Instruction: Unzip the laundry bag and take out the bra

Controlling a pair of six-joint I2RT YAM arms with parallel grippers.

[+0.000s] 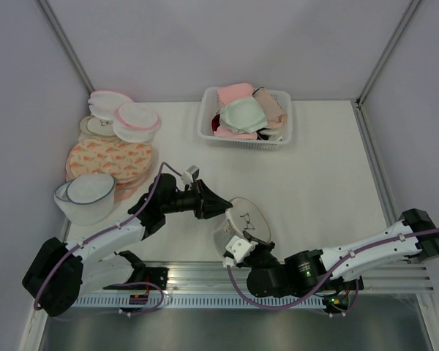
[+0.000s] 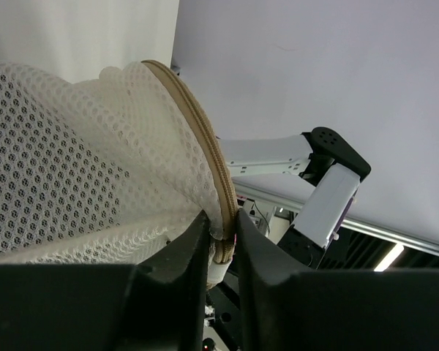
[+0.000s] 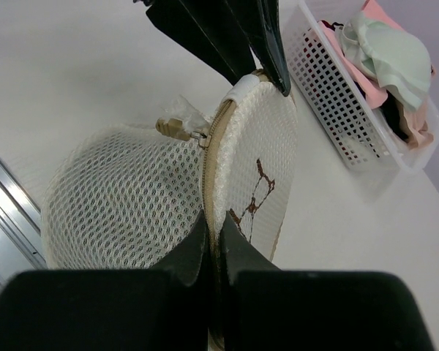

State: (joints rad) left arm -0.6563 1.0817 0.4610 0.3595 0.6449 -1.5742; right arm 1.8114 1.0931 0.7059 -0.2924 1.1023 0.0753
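The laundry bag, a round white mesh pouch with a cream lid and a dark line drawing, is held between both grippers near the table's front middle. My left gripper is shut on its tan zipper rim at the bag's left side. My right gripper is shut on the rim at the near side. The zipper pull sticks out by the left fingertips. The zipper looks closed. The black bra is hidden; I cannot make it out through the mesh.
A white basket with pink, cream and pale green bras stands at the back centre. Flat round bags are stacked at the back left, with a bigger mesh tub in front of them. A metal rail runs along the near edge.
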